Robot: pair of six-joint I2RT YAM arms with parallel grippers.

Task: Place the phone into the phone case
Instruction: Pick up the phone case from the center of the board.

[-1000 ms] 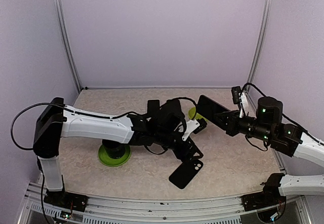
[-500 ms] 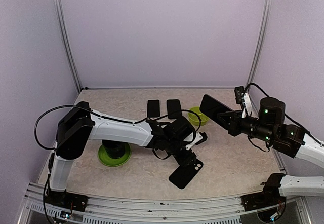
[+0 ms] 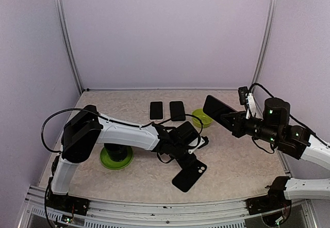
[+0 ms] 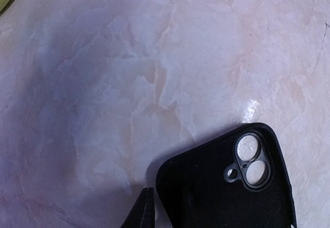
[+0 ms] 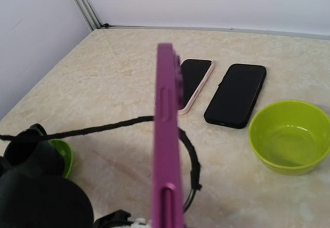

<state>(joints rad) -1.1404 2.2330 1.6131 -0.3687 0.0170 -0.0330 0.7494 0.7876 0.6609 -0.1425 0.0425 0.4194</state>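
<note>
Holding the purple phone [image 3: 215, 111] up in the air, I am squeezing it tight in my right pincer [image 3: 230, 118], out at the 3 o'clock side of the table [image 3: 242, 161]. In my right wrist view the phone is standing on its thin edge, straight up the middle.

My left pincer [image 3: 193, 155] is reaching low over the middle of the table. The black phone case [image 3: 189, 176] is lying flat just at 5 o'clock from it, with its camera hole facing up. In my left wrist view both fingertips are showing, one right beside the edge of the case and one dark against it. This pincer is nearly together, but I cannot tell if it is moving.

A green bowl [image 3: 202, 117] is sitting at 12 o'clock from my left pincer. Two more phones are lying side by side at 11 o'clock, a black phone [image 3: 177, 110] and a phone with a pink edge [image 3: 156, 110]. A green round thing [image 3: 111, 158] is sitting at 9 o'clock, under my left arm.
</note>
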